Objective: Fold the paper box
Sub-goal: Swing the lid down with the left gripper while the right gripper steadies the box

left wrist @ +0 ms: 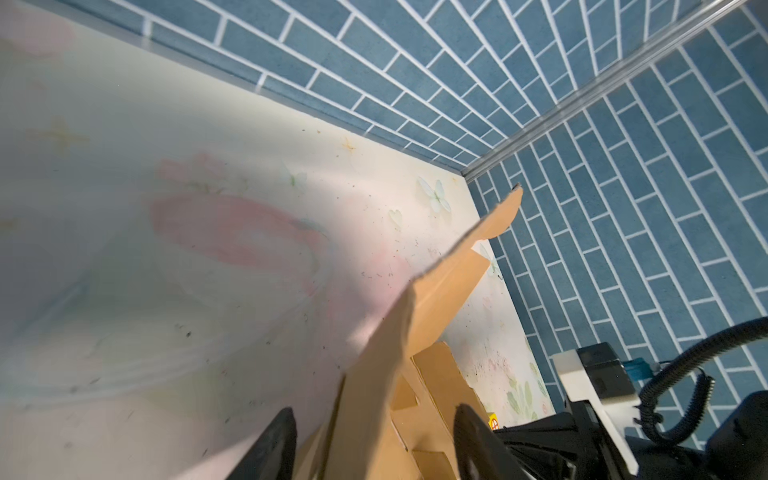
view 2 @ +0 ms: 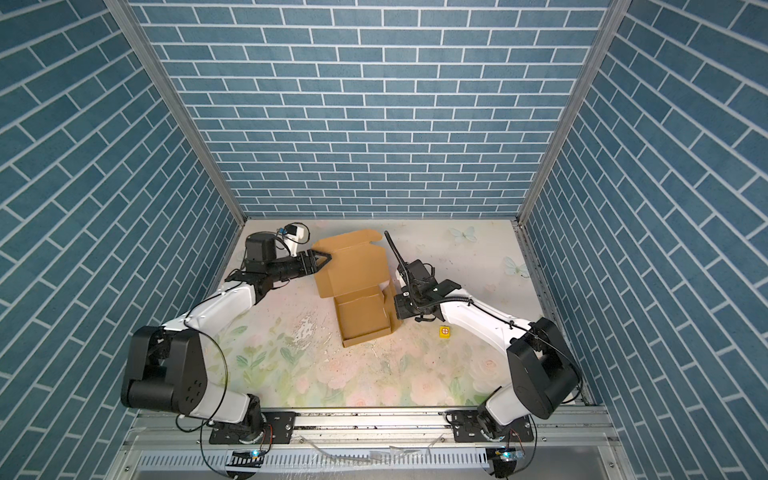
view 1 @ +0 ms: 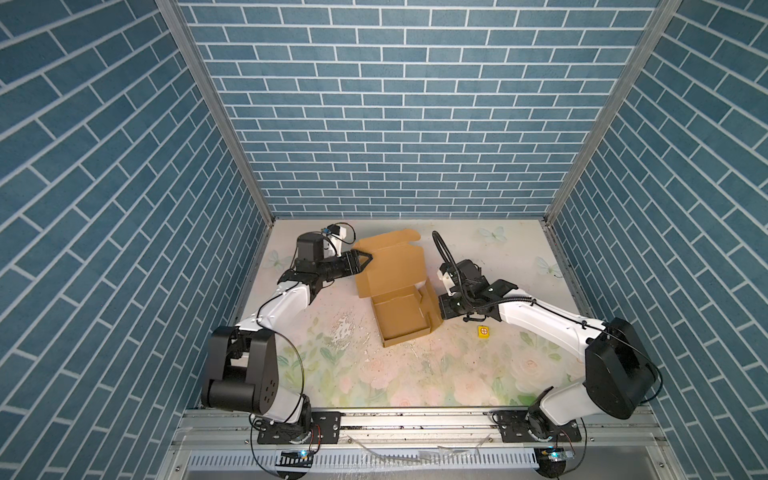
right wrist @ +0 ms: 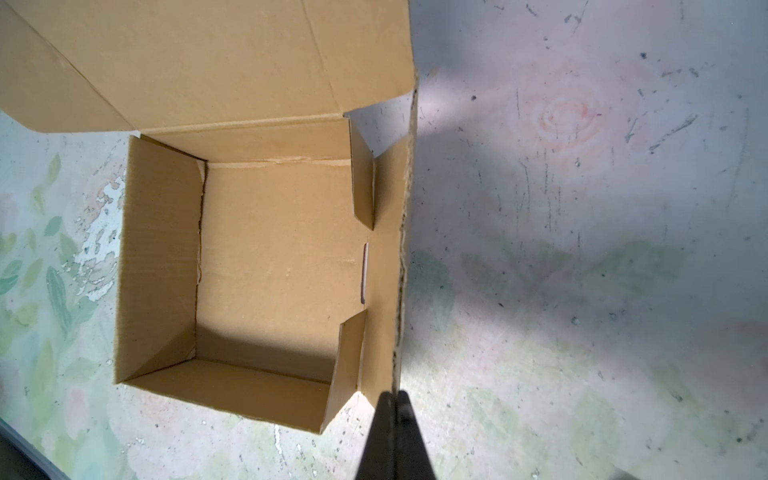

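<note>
The brown paper box (view 1: 399, 316) lies mid-table in both top views, its tray open upward and its wide lid (view 2: 353, 266) tilted up toward the back wall. My left gripper (view 1: 368, 262) is open at the lid's left edge. In the left wrist view the lid flap (left wrist: 374, 399) rises between the two black fingers (left wrist: 272, 449) with a gap on each side. My right gripper (right wrist: 392, 415) is shut on the near end of the tray's upright right side wall (right wrist: 392, 249), and in a top view it sits at the tray's right side (view 2: 395, 309).
A tiny yellow cube (view 1: 483, 331) with a red crossed circle lies on the floral table (view 1: 374, 374) just right of the box, beneath my right forearm. Blue brick walls close in three sides. A metal rail (view 1: 415, 419) runs along the front edge.
</note>
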